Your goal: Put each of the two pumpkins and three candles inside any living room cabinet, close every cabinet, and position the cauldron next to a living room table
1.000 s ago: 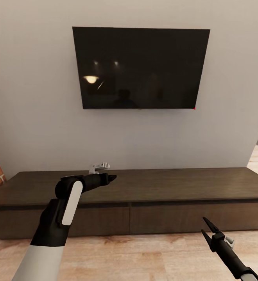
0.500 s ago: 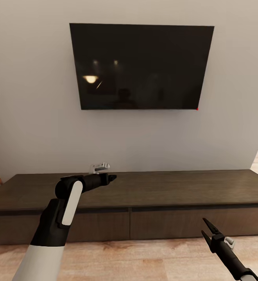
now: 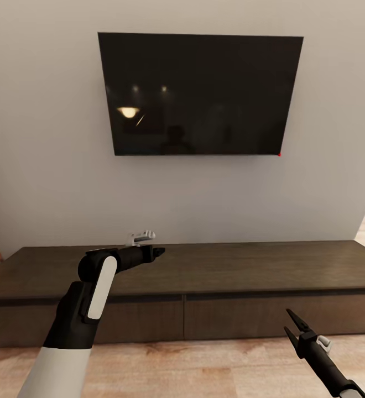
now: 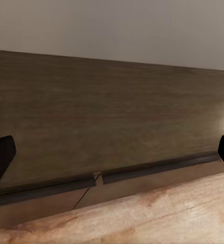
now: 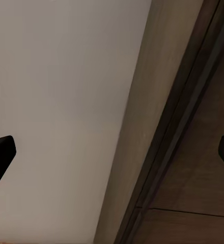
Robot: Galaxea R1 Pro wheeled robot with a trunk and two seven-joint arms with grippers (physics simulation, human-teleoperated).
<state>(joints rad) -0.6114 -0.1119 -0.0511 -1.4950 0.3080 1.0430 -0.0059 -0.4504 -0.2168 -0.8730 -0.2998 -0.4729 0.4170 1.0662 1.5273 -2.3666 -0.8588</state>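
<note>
You face the closed cabinet (image 3: pixel 204 287) under the wall TV (image 3: pixel 199 94).
Your left end effector (image 3: pixel 159 252) hovers before its front, your right end effector (image 3: pixel 290 323) too; both released, empty.

White-and-black left arm (image 3: pixel 77 315), slim black right pincer (image 3: pixel 291 323), pointed fingers

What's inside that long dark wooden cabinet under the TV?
That cannot be seen: both flat fronts of the long, low, dark brown wooden cabinet are shut, hiding the inside. On its flat top nothing stands; the left gripper hovers in front of it.
</note>
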